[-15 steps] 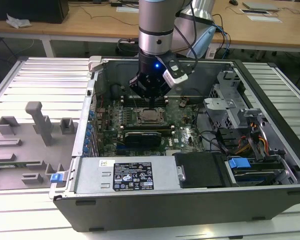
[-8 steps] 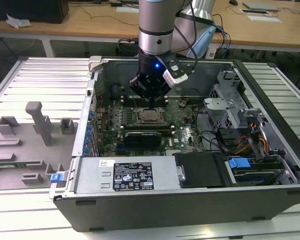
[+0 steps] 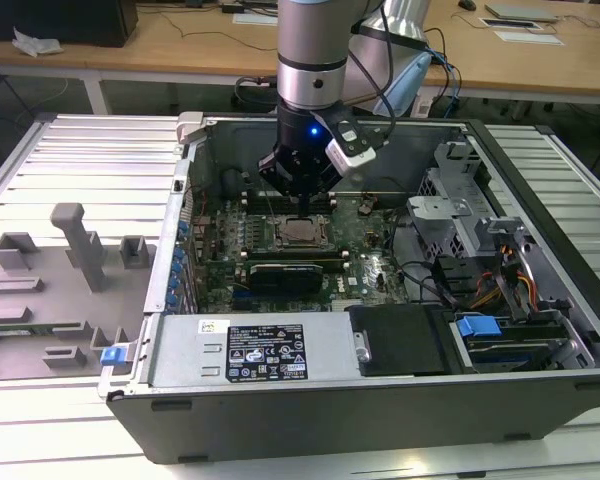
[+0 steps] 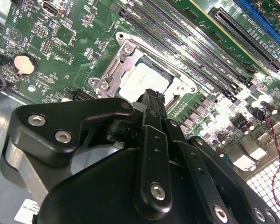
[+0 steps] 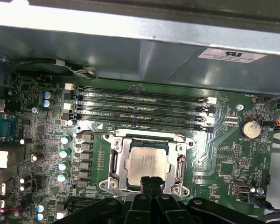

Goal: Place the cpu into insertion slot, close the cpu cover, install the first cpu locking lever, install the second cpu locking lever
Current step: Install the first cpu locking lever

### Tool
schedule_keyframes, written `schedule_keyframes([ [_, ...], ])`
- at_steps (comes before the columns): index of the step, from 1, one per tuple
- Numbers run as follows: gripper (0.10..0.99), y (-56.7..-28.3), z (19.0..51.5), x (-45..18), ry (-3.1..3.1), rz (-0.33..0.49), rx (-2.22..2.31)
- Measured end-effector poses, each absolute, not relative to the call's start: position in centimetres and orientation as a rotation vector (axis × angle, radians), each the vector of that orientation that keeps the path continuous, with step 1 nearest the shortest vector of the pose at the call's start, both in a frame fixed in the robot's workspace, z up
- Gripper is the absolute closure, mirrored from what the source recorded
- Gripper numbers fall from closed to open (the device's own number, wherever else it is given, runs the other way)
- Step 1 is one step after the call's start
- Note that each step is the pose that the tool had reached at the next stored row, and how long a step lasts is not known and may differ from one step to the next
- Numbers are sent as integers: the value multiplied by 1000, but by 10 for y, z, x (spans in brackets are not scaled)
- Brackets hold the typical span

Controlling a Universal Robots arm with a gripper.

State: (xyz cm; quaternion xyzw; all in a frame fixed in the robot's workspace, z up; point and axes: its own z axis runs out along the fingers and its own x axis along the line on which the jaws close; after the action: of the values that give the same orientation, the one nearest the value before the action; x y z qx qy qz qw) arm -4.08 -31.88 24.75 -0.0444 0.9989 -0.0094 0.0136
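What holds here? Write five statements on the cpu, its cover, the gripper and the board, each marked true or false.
1. The cpu lies in the insertion slot. True.
2. The cpu cover stands raised. False: it lies flat, framing the cpu.
3. The gripper holds the cpu aloft. False: the cpu is seated; the gripper is low at the cover's edge.
4. Long memory slots run beside that slot. True.
5. A coin cell sits on the motherboard. True.
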Motion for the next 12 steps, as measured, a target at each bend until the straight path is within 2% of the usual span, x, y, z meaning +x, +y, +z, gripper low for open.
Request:
schedule_keyframes([
  [12,980,-319,248,-57,3111,-29,-138],
])
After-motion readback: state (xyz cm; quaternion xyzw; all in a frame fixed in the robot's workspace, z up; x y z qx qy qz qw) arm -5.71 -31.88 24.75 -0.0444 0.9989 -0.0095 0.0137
